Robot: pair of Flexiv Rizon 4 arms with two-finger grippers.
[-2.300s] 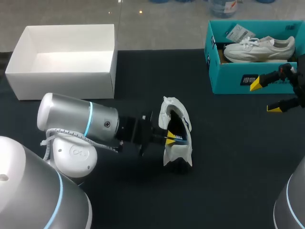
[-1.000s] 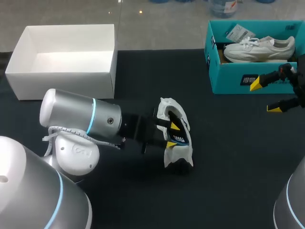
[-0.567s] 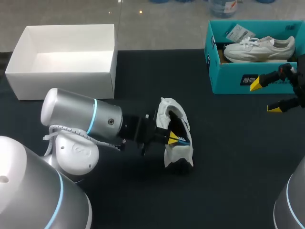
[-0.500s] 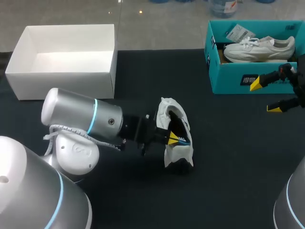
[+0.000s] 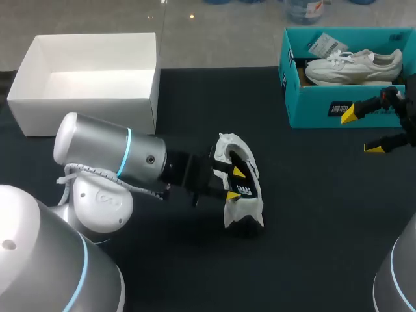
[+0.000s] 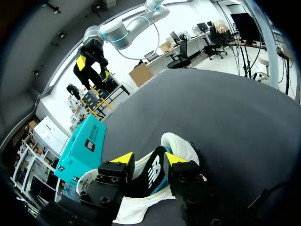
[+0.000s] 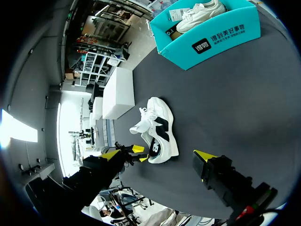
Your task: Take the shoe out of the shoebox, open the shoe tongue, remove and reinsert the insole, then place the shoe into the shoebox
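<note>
Reaching over the shoe point(image 5: 243, 207) from nine o'clock, the left gripper point(image 5: 236, 182) stood open; the shoe lay lengthwise twelve to six.

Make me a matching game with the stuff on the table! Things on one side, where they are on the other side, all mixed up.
Things
1. white box
2. teal shoebox
3. loose shoe
4. right gripper

Places
A. on the dark table, at the yellow tips of the left gripper
B. far left side of the dark table
C. far right side, with a pale shoe inside
D. open, by the near side of the teal shoebox

Pairs: 1-B, 2-C, 3-A, 4-D
</note>
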